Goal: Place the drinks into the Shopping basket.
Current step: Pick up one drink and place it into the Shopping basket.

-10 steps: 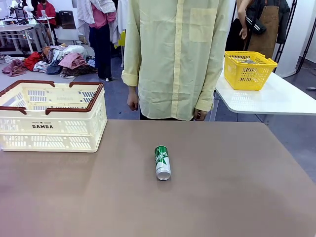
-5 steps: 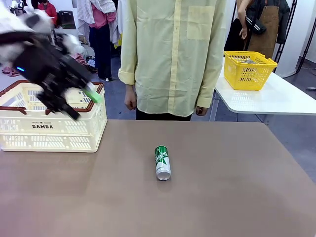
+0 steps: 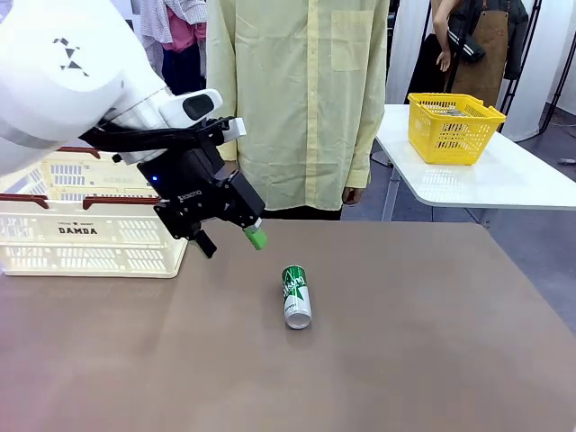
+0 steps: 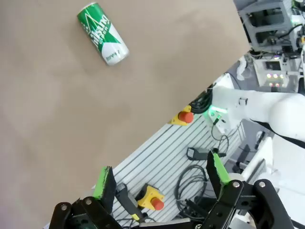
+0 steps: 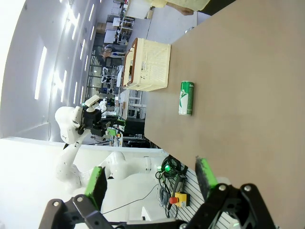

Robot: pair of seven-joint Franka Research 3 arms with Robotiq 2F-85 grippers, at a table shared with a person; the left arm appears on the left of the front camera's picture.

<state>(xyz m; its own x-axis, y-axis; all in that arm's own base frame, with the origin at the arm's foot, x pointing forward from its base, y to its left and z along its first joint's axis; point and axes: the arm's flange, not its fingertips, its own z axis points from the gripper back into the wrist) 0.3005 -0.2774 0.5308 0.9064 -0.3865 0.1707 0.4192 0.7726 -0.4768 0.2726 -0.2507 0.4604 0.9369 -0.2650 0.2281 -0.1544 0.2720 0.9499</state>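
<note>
Front view: green can (image 3: 296, 296) amid open tabletop (image 3: 432, 351)

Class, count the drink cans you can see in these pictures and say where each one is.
1. The green can lies on its side near the middle of the table. Another could be hidden inside the cream basket, whose inside cannot be seen.

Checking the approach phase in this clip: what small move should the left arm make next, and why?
Probably carry the left claw to the right and down over the green can. The claw hangs open and empty above the table, between the Shopping basket and the can, which lies on its side, untouched, mid-table.
</note>
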